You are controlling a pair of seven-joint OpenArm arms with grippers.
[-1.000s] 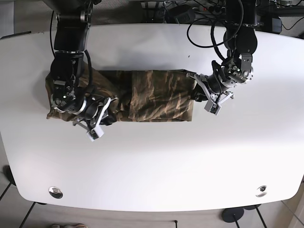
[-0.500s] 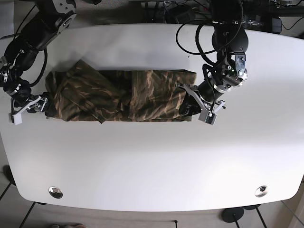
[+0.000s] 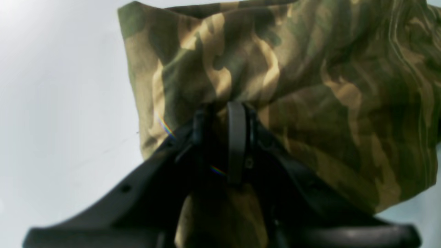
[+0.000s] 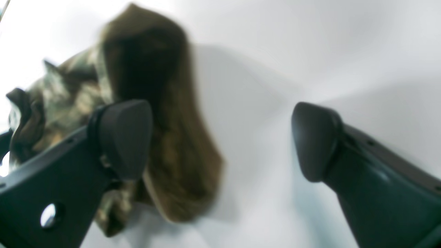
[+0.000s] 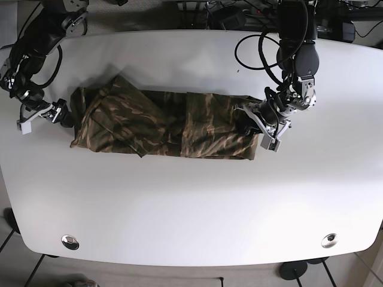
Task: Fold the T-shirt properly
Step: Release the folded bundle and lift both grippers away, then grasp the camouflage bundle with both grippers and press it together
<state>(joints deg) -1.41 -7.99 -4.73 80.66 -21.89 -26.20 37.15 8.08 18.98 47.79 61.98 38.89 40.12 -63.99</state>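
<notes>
The T-shirt (image 5: pixel 161 124) has been dragged toward 3 o'clock. The left gripper (image 3: pixel 224 113) is clamped on its hem; the right gripper (image 4: pixel 220 141), spread wide and empty, is to regrasp at 9 o'clock.

- White worktop (image 5: pixel 191 203) carries the camouflage T-shirt (image 5: pixel 161 122), lying as a long band.
- The band spans between left end effector (image 5: pixel 254 122) and right end effector (image 5: pixel 54 113).

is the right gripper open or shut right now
Open. In the right wrist view the right gripper has its fingers spread wide with the T-shirt's edge and bare table between them; the T-shirt lies ungripped.
</notes>
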